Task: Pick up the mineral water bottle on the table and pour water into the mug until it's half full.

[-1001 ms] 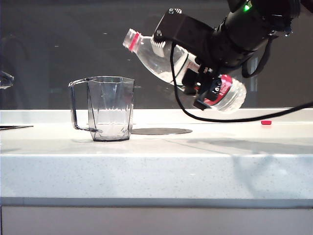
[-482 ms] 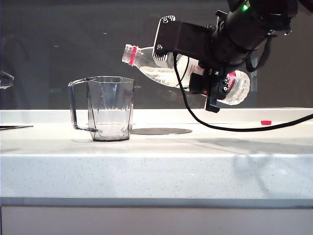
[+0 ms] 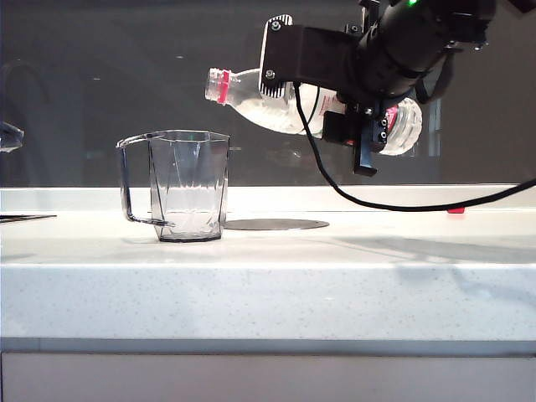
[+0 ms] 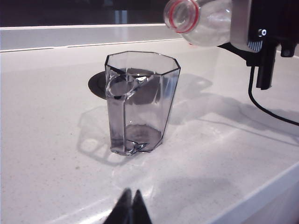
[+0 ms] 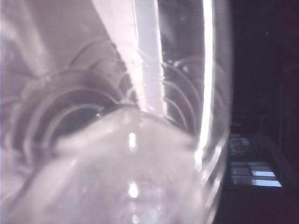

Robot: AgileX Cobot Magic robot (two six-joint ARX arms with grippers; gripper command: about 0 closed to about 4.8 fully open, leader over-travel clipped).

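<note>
The right gripper (image 3: 362, 126) clasps one clear ribbed plastic mineral water bottle (image 3: 285, 105), red neck ring, red-and-white label, lying nearly level above one clear grey-tinted faceted mug (image 3: 189, 185) on the white speckled table (image 3: 268, 289). The left gripper (image 4: 131, 210) is pinched closed low beside the mug.

Bottle (image 3: 251, 100): clear, ribbed, red neck ring, nearly level at upper centre, uncapped mouth pointing left.
Mug (image 3: 188, 186): clear faceted, upright on white tabletop (image 3: 268, 293), centre-left, handle left.
</note>
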